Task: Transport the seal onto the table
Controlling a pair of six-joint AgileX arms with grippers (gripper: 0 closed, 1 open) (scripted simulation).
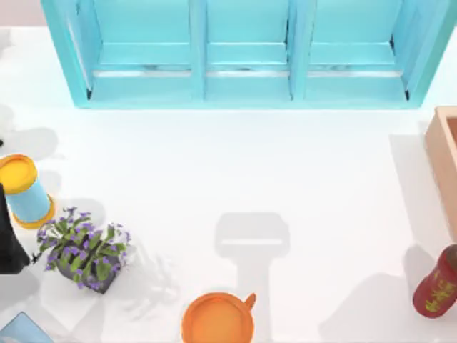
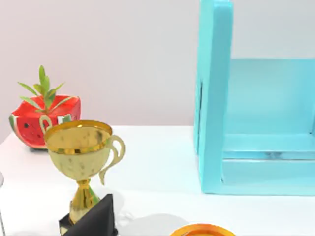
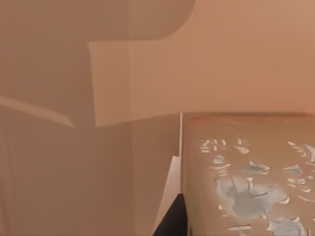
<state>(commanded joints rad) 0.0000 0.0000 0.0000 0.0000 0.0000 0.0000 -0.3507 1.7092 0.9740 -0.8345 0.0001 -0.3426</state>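
The seal (image 3: 246,177) is showing close in the right wrist view as a tan block with pale marks on its side, standing inside the light-wood box (image 3: 74,123), whose inner walls are rising around it. A dark fingertip (image 3: 172,221) of the right hand is sitting just beside the seal's edge; whether that hand is gripping the seal or standing open cannot be told. In the top view the box (image 1: 444,164) is lying at the right edge of the counter (image 1: 235,179), with a dark red bottle (image 1: 437,282) near it. The main risk is that the seal is dragging against a box wall during lifting and tipping or slipping free. A second risk is that the arm is brushing the bottle while carrying the seal out toward open counter. The left arm (image 1: 8,236) is parked at the left edge, by a yellow-lidded can (image 1: 25,189) and a flowering plant (image 1: 84,250); its hand's opening cannot be told.
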